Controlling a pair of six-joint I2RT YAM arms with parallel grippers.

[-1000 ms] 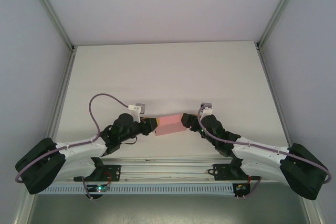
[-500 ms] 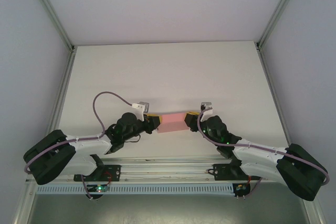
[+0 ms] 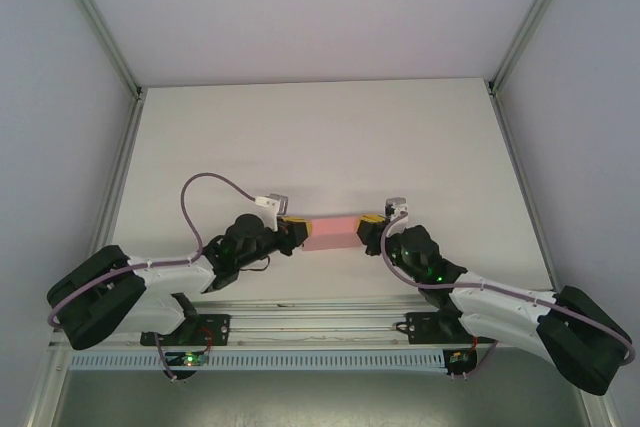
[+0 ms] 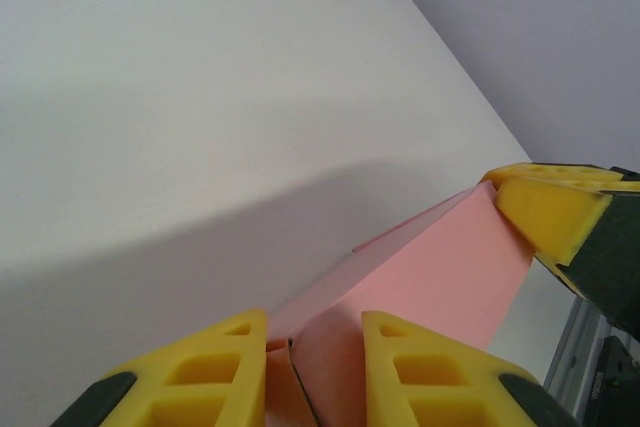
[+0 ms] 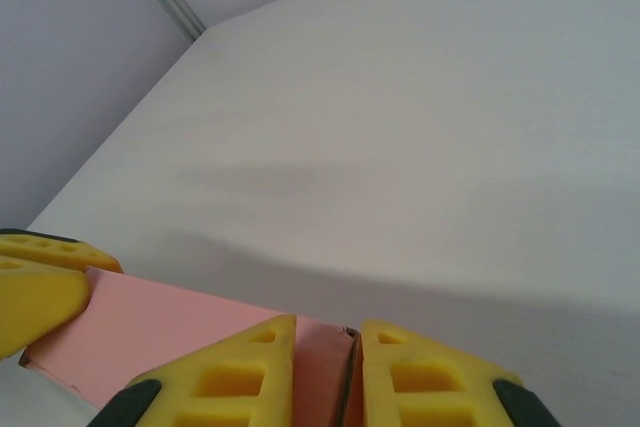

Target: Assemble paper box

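Box (image 3: 331, 232) sits near the table's (image 3: 320, 137) front edge, apparently lifted. Your left hand (image 3: 292, 234) pinches one end and your right hand (image 3: 367, 226) the other, bracing it for tucking flaps.

The paper box (image 4: 440, 267) is seen pinched at its near end between the yellow fingers (image 4: 200, 367) of the left gripper (image 4: 315, 332). Its far end is gripped by the right gripper (image 4: 545, 197). A soft shadow is noted on the white table (image 4: 200, 97) beside it.
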